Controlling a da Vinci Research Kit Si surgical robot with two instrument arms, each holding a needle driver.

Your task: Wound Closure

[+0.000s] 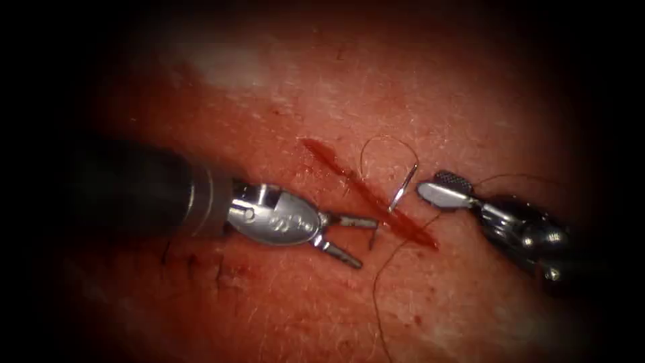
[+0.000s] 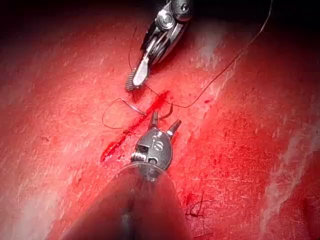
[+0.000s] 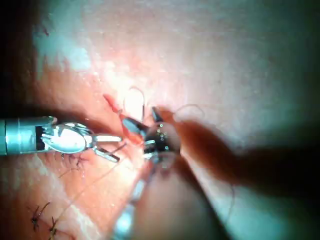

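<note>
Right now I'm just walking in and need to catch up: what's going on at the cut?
Neither tool holds anything. The left tool sits just left of the cut, jaws open, its upper tip at the cut's edge. The right tool is on the right side, jaws open, close to the needle. The needle stands in the tissue at the cut, its upper part sticking out free. The thread loops above the needle and trails down across the tissue.

Needle: I see the thin curved steel needle (image 1: pixel 404 189) standing in the cut's right lip, free.
Thread: dark fine thread (image 1: pixel 377 145) loops above it.
</note>
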